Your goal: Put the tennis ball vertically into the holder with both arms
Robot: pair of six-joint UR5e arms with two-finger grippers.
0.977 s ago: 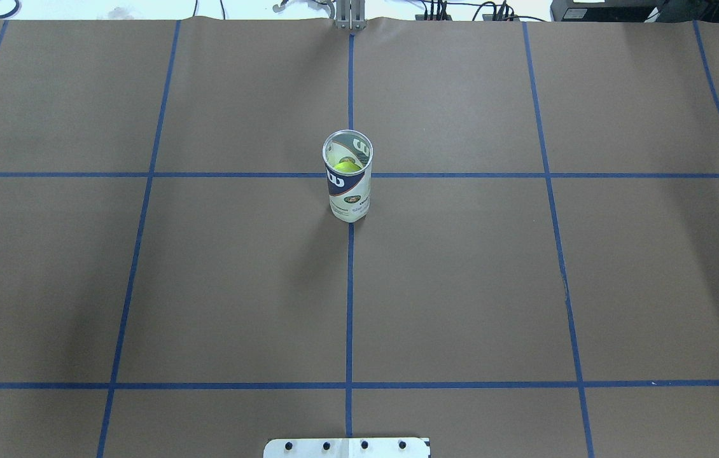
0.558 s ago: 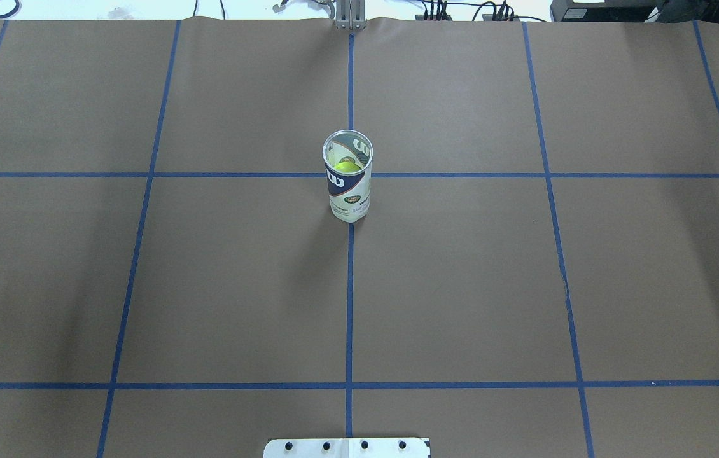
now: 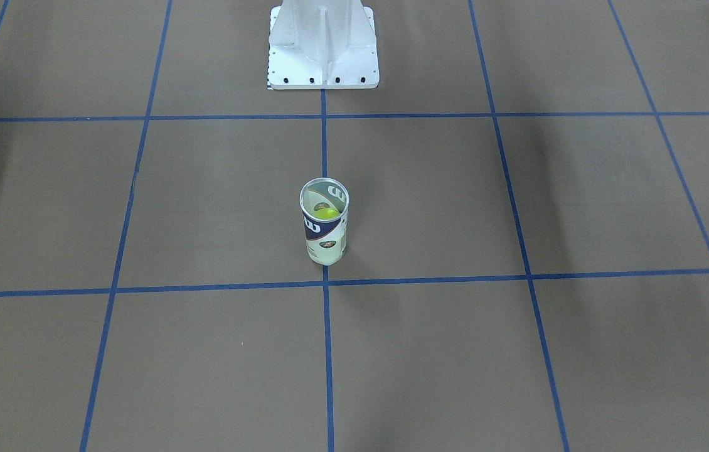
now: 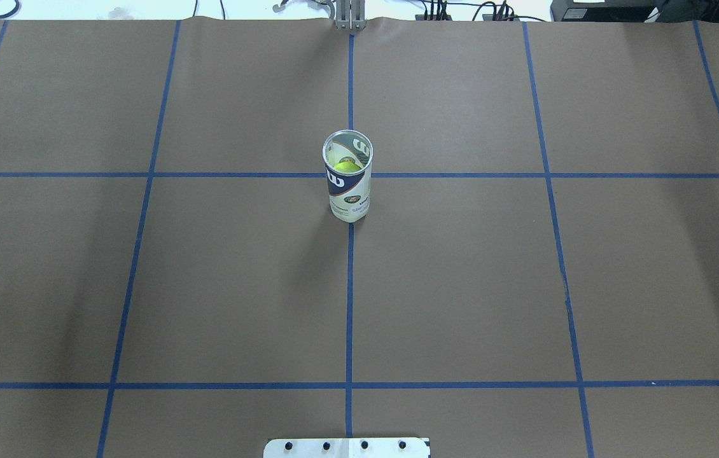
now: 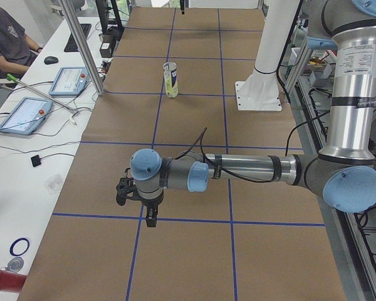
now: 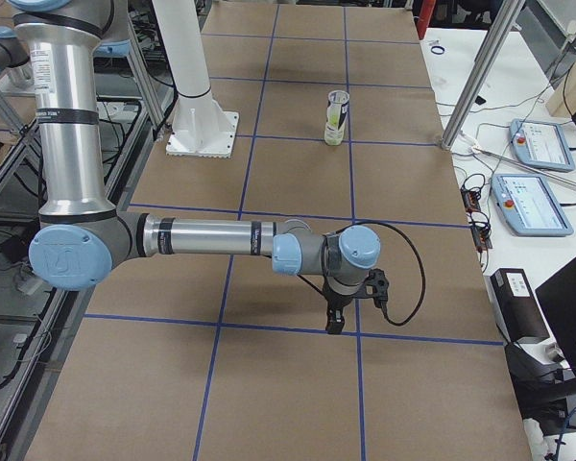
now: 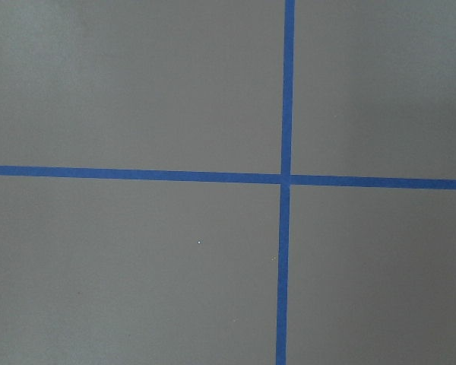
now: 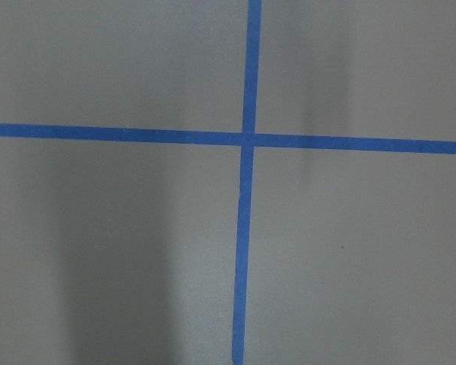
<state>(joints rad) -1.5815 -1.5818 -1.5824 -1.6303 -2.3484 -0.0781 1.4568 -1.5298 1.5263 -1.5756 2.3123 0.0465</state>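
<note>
The tennis ball (image 4: 347,166) sits in the upright holder (image 4: 349,193); insertion looks done. Whether the left hand (image 5: 150,218) or right hand (image 6: 334,322) is wide or narrow, I cannot tell.

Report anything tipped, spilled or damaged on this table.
Nothing stands out. The tube stands upright on the centre tape line with the ball inside; the left gripper and right gripper hang well away from it.

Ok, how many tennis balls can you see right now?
1: a tennis ball sits inside the upright holder, seen through its open top. Others could be hidden lower down in it.
</note>
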